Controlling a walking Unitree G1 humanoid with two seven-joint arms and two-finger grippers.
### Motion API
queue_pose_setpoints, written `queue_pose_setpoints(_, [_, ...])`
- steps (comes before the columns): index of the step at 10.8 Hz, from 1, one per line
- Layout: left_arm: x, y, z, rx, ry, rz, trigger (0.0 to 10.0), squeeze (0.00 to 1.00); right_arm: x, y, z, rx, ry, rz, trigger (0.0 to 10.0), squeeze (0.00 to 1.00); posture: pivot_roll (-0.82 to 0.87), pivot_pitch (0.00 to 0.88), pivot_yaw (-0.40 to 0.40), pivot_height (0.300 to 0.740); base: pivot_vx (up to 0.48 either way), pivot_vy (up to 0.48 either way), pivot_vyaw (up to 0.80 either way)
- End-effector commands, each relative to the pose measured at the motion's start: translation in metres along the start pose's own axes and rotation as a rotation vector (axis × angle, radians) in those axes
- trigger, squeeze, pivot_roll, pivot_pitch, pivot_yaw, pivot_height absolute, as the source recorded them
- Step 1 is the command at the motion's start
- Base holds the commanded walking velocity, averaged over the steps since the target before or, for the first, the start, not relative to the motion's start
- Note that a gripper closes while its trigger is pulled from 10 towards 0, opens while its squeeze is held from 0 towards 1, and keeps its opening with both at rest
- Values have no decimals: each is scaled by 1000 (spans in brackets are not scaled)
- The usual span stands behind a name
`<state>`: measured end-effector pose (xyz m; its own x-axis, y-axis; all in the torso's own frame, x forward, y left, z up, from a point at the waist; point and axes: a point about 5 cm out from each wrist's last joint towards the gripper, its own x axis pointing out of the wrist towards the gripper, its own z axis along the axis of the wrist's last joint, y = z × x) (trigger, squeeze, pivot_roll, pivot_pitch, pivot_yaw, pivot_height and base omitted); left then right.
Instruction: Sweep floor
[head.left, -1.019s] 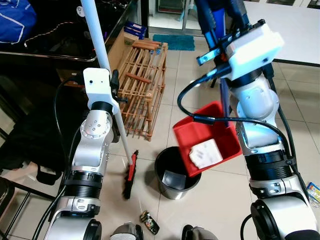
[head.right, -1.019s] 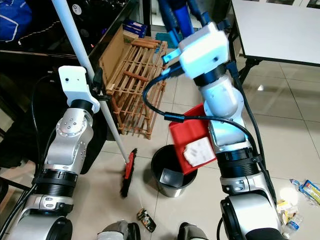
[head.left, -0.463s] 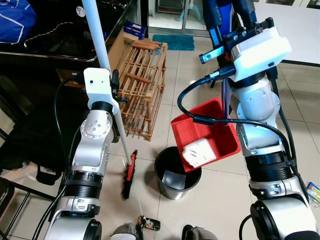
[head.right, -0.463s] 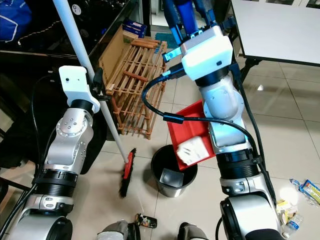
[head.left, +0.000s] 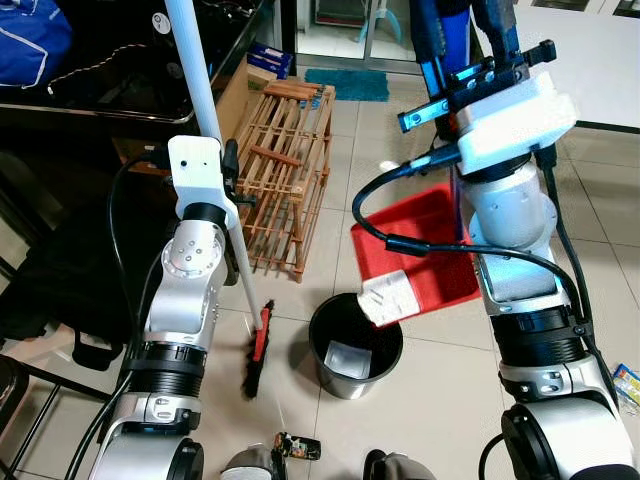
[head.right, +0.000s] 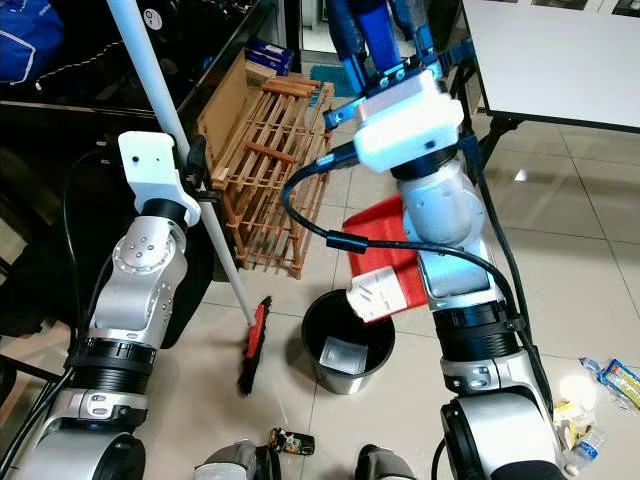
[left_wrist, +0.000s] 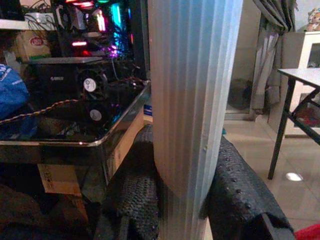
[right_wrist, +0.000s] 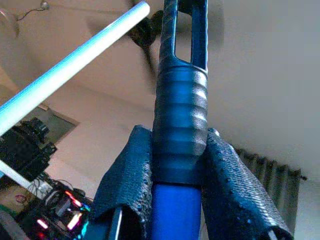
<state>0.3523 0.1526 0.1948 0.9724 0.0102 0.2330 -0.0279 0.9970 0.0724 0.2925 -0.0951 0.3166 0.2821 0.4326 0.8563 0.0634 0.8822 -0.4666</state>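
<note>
Left eye view, frame centre: white paper (head.left: 384, 298) sliding off tilted red dustpan (head.left: 425, 250) over black bin (head.left: 355, 345); may miss rim. Right gripper (right_wrist: 175, 165) clamps blue handle (right_wrist: 180, 125); left gripper (left_wrist: 185, 192) clamps broom pole (left_wrist: 192, 100).

I see a tiled floor (head.left: 420, 420) with a black bin (head.left: 355, 345), a wooden rack (head.left: 290, 175), the broom head (head.left: 258, 352) and some small litter (head.left: 297, 446) on it.

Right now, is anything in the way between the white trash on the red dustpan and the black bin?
Nothing visible is. The dustpan is tilted down over the bin, and the white trash hangs at its lower edge, right above the bin's open mouth. The right end effector grips the blue dustpan handle.
</note>
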Motion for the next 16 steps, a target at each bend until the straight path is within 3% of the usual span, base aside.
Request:
queue_pose_setpoints(1, [2,-1,15,6,-81,-10,10000,0,6,-6,16,-64,-106,1,10000,0,-21,85,-1,740,0,0,0])
queue_pose_setpoints(9, [0,-4,14,3,-85,-20,10000,0,3,-1,17,-96,-115,1,10000,0,-19,93,0,740,0,0,0])
queue_pose_setpoints(10, [0,-4,15,1,-85,-21,10000,0,2,1,9,-41,-43,-11,10000,0,-19,92,0,740,0,0,0])
queue_pose_setpoints(11, [0,-4,15,2,-85,-23,10000,0,-1,4,-8,79,110,-41,10000,0,-21,90,1,740,0,0,0])
queue_pose_setpoints(12, [0,-5,15,2,-84,-26,10000,0,-8,9,-25,251,275,-118,10000,0,-21,90,1,740,0,0,0])
queue_pose_setpoints(13, [0,-5,14,2,-83,-31,10000,0,-29,18,-47,465,491,-263,10000,0,-20,88,4,740,0,0,0])
queue_pose_setpoints(16, [0,-5,14,5,-82,-37,10000,0,-39,16,-50,490,554,-292,10000,0,-23,89,7,740,0,0,0])
